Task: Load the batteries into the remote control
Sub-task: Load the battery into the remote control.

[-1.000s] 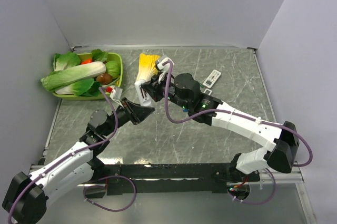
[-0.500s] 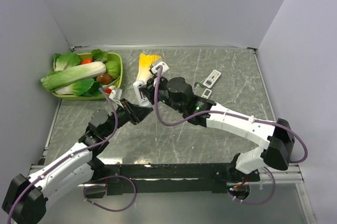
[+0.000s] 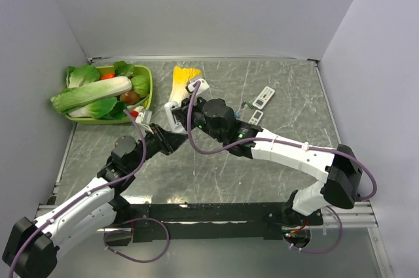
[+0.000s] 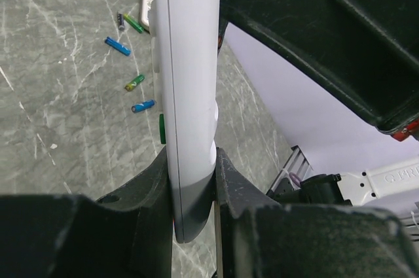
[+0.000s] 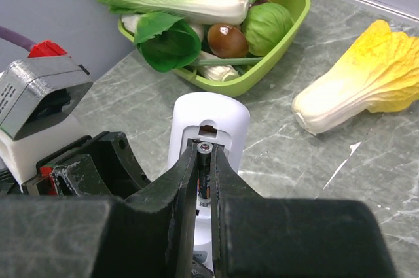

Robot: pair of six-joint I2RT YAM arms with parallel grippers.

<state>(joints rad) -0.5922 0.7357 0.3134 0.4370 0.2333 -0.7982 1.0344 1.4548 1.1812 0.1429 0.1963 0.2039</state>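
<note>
My left gripper (image 4: 193, 180) is shut on the lower end of a white remote control (image 4: 190, 95), holding it off the table. From the right wrist the remote control (image 5: 209, 111) shows its open battery bay. My right gripper (image 5: 204, 160) is shut on a dark battery (image 5: 204, 176), which lies lengthwise in that bay. From above, the remote control (image 3: 172, 116) sits between the left gripper (image 3: 169, 138) and the right gripper (image 3: 190, 116). Several loose batteries (image 4: 118, 46) in blue and green lie on the marble table below.
A green tray (image 3: 150, 85) of vegetables stands at the back left, with a yellow-leaved cabbage (image 3: 182, 80) beside it. A second white remote (image 3: 263, 97) and a small white cover (image 3: 256, 116) lie right of the arms. Grey walls close in the table.
My right arm has moved left and lower, bringing the battery onto the remote held by the left gripper. The left arm has shifted slightly.
</note>
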